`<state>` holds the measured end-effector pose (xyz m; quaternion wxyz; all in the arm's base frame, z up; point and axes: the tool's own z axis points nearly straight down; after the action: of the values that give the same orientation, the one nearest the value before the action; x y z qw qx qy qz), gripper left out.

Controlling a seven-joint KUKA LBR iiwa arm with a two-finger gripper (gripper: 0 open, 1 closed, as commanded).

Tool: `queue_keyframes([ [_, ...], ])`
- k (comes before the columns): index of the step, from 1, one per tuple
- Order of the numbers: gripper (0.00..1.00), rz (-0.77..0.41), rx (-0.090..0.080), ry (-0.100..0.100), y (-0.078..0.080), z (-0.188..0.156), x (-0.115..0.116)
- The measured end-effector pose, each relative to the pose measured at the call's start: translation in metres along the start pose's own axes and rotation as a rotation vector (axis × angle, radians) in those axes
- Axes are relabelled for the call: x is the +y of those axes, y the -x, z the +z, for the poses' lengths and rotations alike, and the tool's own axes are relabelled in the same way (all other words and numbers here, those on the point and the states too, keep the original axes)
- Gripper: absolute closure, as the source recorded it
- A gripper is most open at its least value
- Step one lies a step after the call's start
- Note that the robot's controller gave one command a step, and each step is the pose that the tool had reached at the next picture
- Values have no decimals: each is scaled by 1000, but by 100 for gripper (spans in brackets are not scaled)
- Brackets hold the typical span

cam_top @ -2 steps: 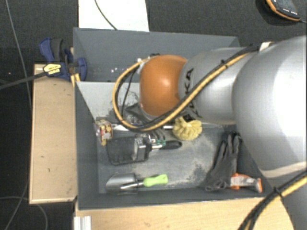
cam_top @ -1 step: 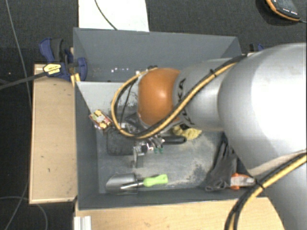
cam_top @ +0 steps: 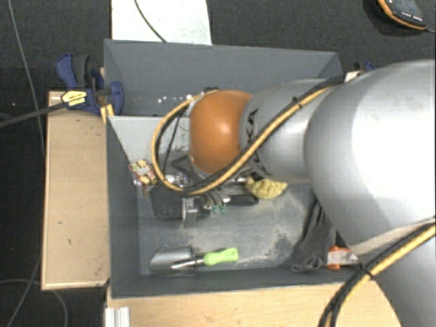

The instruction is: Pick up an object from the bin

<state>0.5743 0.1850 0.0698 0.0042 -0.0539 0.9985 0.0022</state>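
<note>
The arm reached in from the right, its orange wrist cover over the middle of the grey bin. The gripper sat low beneath that cover, and whether it was open or shut could not be told. A crumpled yellow thing, perhaps cloth, lay just beside it. A green-handled scoop lay apart, along the front wall.

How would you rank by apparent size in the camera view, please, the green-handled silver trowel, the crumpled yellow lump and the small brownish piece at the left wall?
1. green-handled silver trowel
2. crumpled yellow lump, partly hidden by the arm
3. small brownish piece
</note>
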Motion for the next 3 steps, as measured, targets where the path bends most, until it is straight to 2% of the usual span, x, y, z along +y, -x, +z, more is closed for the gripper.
queue_keyframes([
  [2, 100, 6, -4, 2, 2, -3, -4],
  [3, 100, -10, 4, 0, 5, -76, 6],
])
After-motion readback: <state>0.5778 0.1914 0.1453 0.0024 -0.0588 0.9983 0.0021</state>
